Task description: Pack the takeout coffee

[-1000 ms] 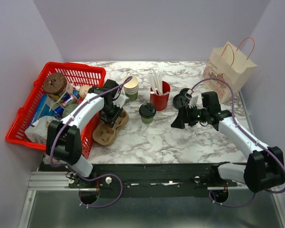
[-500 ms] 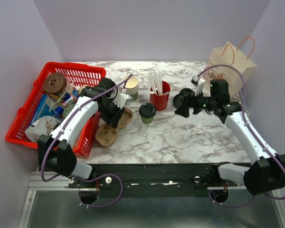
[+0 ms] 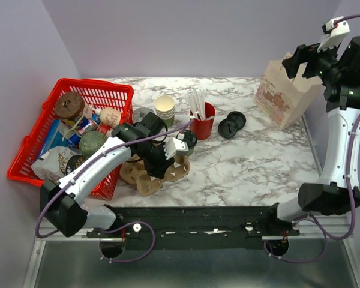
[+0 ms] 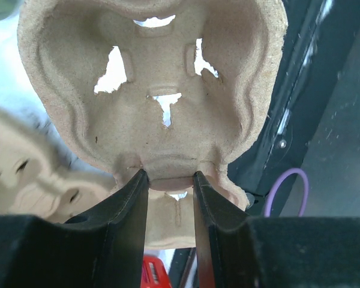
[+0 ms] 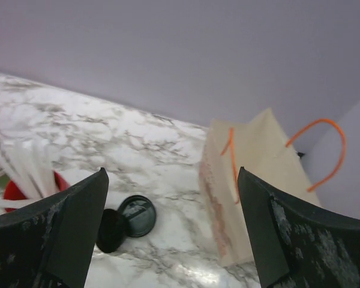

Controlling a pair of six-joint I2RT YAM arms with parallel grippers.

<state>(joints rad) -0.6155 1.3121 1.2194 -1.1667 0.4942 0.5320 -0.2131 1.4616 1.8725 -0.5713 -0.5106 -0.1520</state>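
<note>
The takeout coffee (image 3: 189, 137), an olive cup with a black lid, stands mid-table, partly hidden behind my left wrist. My left gripper (image 3: 166, 163) (image 4: 171, 179) is shut on the middle of a brown pulp cup carrier (image 3: 179, 171) (image 4: 156, 90), held just in front of and left of the coffee. A second carrier (image 3: 135, 174) (image 4: 24, 171) lies beside it on the table. My right gripper (image 3: 297, 60) (image 5: 171, 180) hangs high above the paper bag (image 3: 282, 96) (image 5: 252, 180), open with nothing between its fingers.
A red basket (image 3: 117, 90) full of groceries sits at the left. Stacked lidless paper cups (image 3: 165, 107) and a red cup of straws (image 3: 202, 123) (image 5: 18, 189) stand behind the coffee. Two loose black lids (image 3: 232, 123) (image 5: 135, 215) lie left of the bag.
My left arm has swung the carrier rightward, up to the coffee. My right arm has risen from beside the black lids to high over the paper bag.
</note>
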